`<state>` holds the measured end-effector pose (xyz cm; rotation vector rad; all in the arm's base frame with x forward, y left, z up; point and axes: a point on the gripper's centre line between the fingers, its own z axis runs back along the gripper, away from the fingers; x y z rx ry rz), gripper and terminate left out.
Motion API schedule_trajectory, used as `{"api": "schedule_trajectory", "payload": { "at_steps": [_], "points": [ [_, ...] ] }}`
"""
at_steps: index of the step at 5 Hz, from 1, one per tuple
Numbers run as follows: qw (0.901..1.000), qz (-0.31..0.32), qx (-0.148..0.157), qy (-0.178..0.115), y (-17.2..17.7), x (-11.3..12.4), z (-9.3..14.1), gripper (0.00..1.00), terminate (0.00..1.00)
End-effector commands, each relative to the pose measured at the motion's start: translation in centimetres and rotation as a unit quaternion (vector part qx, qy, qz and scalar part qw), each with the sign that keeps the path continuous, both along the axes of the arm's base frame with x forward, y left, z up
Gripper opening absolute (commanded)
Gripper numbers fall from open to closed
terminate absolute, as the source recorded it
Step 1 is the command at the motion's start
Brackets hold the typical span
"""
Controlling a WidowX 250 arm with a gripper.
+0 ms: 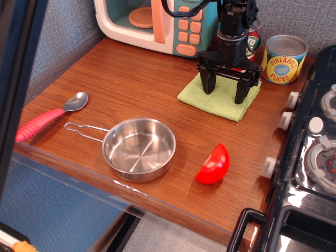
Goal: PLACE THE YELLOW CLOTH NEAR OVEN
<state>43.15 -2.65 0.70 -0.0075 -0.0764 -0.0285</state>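
Yellow cloth (219,98) laid flat on desk (131,84) beside oven (157,23); end effector (225,90) spread wide over it, nothing grasped.

You see a glossy wood-grain table (131,84) carrying a matt, coarse-woven yellow cloth (220,101). The oven (157,23) looks like smooth plastic. The pan (139,148) is polished metal, the tomato half (213,164) shiny plastic. The matt black fingers (208,83) contrast with the paper-labelled pineapple can (283,59).
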Motion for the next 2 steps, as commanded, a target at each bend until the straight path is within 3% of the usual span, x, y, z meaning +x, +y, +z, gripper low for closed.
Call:
{"api": "schedule_trajectory", "payload": {
  "at_steps": [1,2],
  "points": [
    [0.9993,0.029,0.018,0.013,5.1,-2.0,0.2,1.0,0.0],
    [0.9978,0.057,0.032,0.015,7.9,-3.2,0.9,1.0,0.0]
  ]
}}
